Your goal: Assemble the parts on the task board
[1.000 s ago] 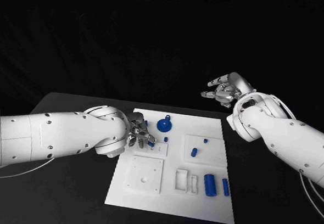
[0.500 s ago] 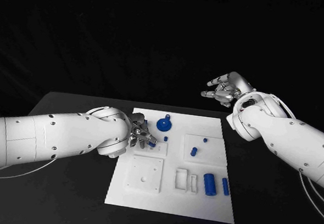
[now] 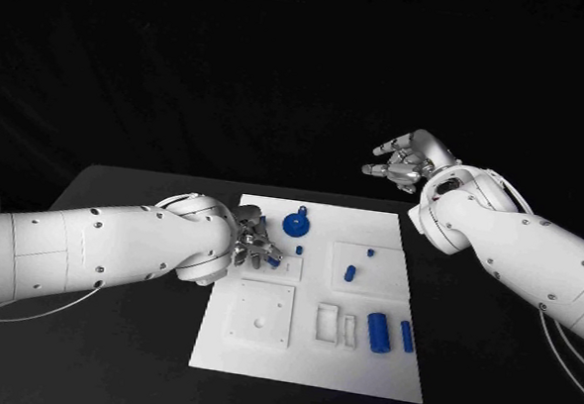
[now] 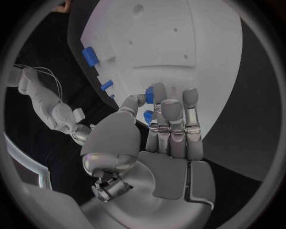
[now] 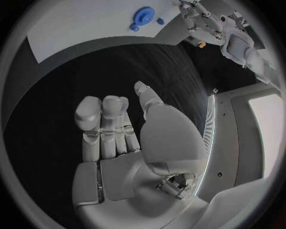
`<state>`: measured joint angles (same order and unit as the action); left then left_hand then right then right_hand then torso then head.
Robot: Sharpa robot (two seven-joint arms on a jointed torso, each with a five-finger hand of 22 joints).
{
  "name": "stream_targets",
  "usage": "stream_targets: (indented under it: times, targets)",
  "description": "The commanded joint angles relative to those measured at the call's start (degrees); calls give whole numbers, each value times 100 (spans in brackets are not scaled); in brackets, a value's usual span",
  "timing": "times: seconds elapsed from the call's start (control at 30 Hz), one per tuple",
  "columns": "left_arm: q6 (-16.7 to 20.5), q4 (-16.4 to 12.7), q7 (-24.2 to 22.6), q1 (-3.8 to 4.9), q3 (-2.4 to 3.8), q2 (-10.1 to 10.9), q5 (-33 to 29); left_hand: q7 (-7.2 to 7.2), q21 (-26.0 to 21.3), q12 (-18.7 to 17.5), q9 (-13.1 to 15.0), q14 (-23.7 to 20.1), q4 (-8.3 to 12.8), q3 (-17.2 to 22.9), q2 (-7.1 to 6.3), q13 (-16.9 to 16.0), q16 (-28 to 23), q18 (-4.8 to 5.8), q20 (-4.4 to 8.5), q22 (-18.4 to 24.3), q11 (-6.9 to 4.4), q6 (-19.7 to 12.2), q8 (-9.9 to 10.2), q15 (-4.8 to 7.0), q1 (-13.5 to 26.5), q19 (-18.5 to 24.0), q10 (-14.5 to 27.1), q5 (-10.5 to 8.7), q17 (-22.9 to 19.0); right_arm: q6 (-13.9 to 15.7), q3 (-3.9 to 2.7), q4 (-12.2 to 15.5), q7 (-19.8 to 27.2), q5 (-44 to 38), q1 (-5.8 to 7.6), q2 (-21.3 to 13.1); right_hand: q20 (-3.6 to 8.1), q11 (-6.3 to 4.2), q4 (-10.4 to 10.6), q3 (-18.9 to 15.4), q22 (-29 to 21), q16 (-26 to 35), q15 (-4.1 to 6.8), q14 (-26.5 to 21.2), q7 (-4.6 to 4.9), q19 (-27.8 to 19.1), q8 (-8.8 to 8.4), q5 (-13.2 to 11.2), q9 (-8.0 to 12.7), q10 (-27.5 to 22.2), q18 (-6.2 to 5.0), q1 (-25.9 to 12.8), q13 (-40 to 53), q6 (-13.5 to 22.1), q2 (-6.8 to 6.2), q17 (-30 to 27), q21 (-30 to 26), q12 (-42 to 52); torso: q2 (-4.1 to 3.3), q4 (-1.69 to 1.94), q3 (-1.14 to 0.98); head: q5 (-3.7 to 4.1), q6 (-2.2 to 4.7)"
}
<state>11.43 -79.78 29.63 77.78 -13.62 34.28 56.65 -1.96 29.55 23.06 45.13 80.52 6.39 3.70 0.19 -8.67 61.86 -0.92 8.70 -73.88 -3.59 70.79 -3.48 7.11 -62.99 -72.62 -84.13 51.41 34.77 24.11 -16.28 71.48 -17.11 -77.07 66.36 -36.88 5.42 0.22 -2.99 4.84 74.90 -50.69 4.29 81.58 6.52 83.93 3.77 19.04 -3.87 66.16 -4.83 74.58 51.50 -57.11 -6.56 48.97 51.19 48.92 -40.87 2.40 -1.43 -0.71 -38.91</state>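
Left wrist view: the left hand (image 4: 159, 143) pinches a small blue part (image 4: 149, 95) between thumb and fingertips, poised low over the white task board (image 3: 358, 370), likely to seat it. Farther off, the right hand (image 3: 407, 162) hovers raised and empty, fingers loosely apart, clear of the work.

Black table (image 3: 103, 338) beneath the board, against a dark backdrop (image 3: 250, 77).
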Motion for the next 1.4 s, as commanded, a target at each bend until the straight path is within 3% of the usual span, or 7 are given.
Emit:
stream_targets:
  times: [0.03, 0.27, 0.3, 1.4]
  targets:
    - [-99, -4, -62, -3, 4, -15, 64, 229, -17, 8, 0, 8, 944, 910, 31, 0, -19, -76, 0, -6, -55, 257, -30, 39, -40, -24, -271, 20, 3, -76, -3, -2, 3, -53, -1, 11, -9, -18, 35, 8, 616, 39, -5, 46, -1, 326, -16, -23, 3, 37, -71, -16, -10, -24, -27, -6, -20, -8, 1, 2, 0, -9, -6]
    - [-140, -3, -53, -4, 3, -11, 65, 229, -17, 8, 0, 8, 944, 910, 31, 0, -19, -76, 0, -6, -55, 257, -30, 39, -40, -24, -271, 20, 3, -80, -3, -6, 4, -53, -3, 15, -9, -18, 35, 8, 616, 39, -5, 46, -1, 326, -16, -23, 3, 37, -71, -16, -10, -24, -27, -6, -20, -8, 4, -2, -1, -18, -12]
    - [-152, -4, -52, -4, 3, -10, 65, 230, -249, 8, -4, 9, 946, 909, 31, -3, -19, -65, -1, -200, -55, 260, -32, 36, -40, -121, -269, 22, 1, -80, -3, -6, 4, -53, -3, 15, -9, -18, 35, 8, 616, 39, -5, 46, -1, 326, -16, -23, 3, 37, -71, -16, -10, -24, -27, -6, -20, -8, 3, -3, -1, -17, -20]
    - [-327, 39, 35, -8, 3, -16, 72, 225, -291, -9, -8, 2, 947, 912, 33, -1, -21, -65, -2, -211, -51, 250, -31, 35, -47, -134, -269, 14, -3, -97, -3, -17, 6, -53, -9, 31, -5, -21, 59, 18, 617, 51, 0, 58, -4, 332, -14, -25, 2, 42, -69, -9, -14, -38, -25, 3, -29, -2, 0, -4, -3, -30, -32]
